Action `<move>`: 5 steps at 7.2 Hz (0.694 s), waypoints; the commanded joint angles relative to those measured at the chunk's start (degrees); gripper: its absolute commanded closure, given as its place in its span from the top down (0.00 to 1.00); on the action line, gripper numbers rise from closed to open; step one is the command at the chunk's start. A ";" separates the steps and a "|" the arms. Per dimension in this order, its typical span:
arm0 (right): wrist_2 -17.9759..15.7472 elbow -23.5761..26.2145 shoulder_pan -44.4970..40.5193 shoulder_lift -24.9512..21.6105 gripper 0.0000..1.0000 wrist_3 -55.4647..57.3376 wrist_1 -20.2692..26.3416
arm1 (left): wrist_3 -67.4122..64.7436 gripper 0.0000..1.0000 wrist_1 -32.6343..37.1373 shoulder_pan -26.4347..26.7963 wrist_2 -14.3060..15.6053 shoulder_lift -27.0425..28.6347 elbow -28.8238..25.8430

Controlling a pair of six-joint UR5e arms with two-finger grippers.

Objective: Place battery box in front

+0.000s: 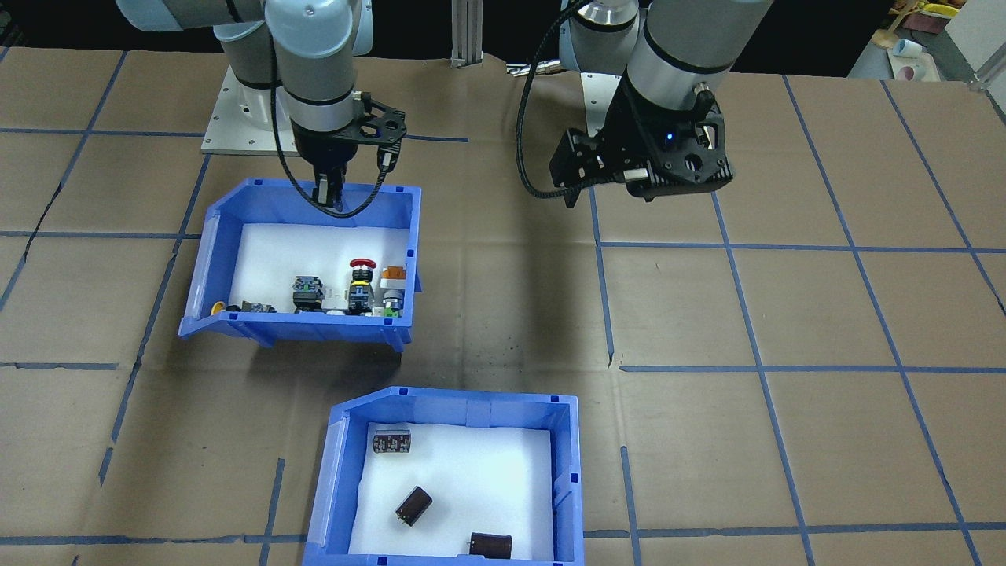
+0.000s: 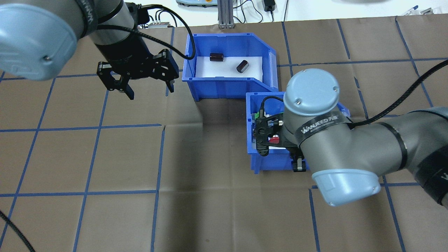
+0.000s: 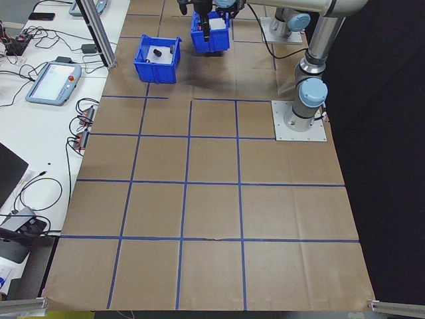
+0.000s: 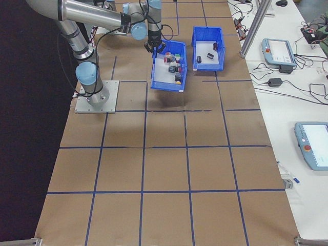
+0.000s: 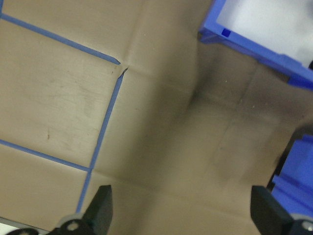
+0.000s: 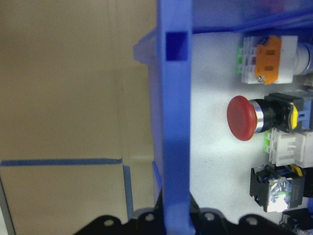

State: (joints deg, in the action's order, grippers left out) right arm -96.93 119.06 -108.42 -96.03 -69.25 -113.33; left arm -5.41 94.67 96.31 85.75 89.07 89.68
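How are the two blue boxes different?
The blue plastic bin with dark cylinders holds three brown-black parts lying apart; the blue plastic bin with colourful switches holds a red button, an orange piece and other parts crowded along one side. The right claw is shut on the switch bin's wall, and that bin sits tilted; nothing touches the cylinder bin, which sits flat. Both are open-topped with white liners.

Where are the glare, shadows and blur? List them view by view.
Front-facing view: the battery box liner glares white, and a broad soft shadow darkens the table between the bins. Left wrist view: soft throughout, with a dark shadow band mid-frame. Right wrist view: the button bin wall is close and blurred; the red button is sharper.
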 commanded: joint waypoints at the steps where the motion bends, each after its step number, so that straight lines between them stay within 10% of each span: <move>1: -0.01 -0.06 -8.88 1.89 0.06 8.92 -4.87 | 8.92 0.99 -0.88 -0.34 -0.23 -9.22 10.03; 5: -0.01 0.03 -12.78 6.20 0.06 13.26 -8.49 | 12.42 0.99 -0.81 -7.08 3.28 -12.59 13.33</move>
State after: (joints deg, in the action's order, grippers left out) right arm -96.95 119.05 -120.76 -90.79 -56.50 -121.41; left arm 5.05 93.17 92.37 88.42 77.02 102.90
